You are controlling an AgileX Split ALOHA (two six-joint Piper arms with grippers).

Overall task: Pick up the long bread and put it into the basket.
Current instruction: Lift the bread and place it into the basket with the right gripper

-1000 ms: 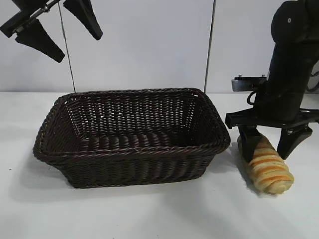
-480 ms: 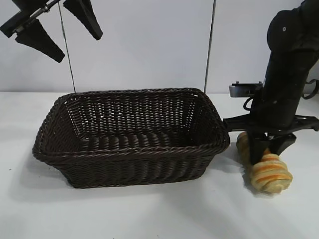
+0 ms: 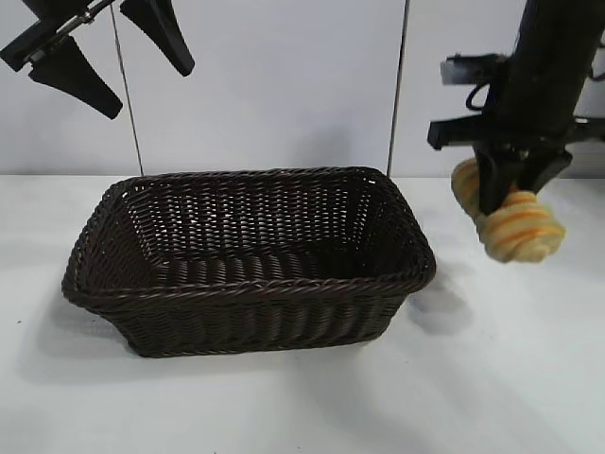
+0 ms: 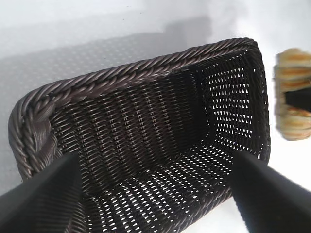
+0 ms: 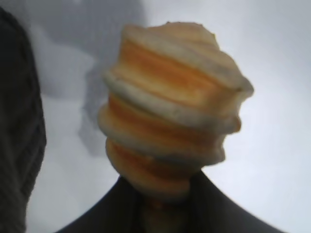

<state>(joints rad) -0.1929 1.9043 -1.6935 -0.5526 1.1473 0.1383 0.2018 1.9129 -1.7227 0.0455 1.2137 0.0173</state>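
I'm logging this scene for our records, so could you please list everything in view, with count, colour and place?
long bread: one, pale yellow with orange-brown stripes, held in the air to the right of the basket, clear of the table.
basket: one, dark brown wicker, rectangular, standing at the middle of the table, nothing in it.
table: one, white, under the basket.
wall: one, white panels with dark seams, behind the table.
right gripper: one, black, pointing down, shut on the long bread near its middle, right of the basket and above the table.
left gripper: one, black, open, raised at the exterior view's upper left, above the basket's left end, holding nothing.
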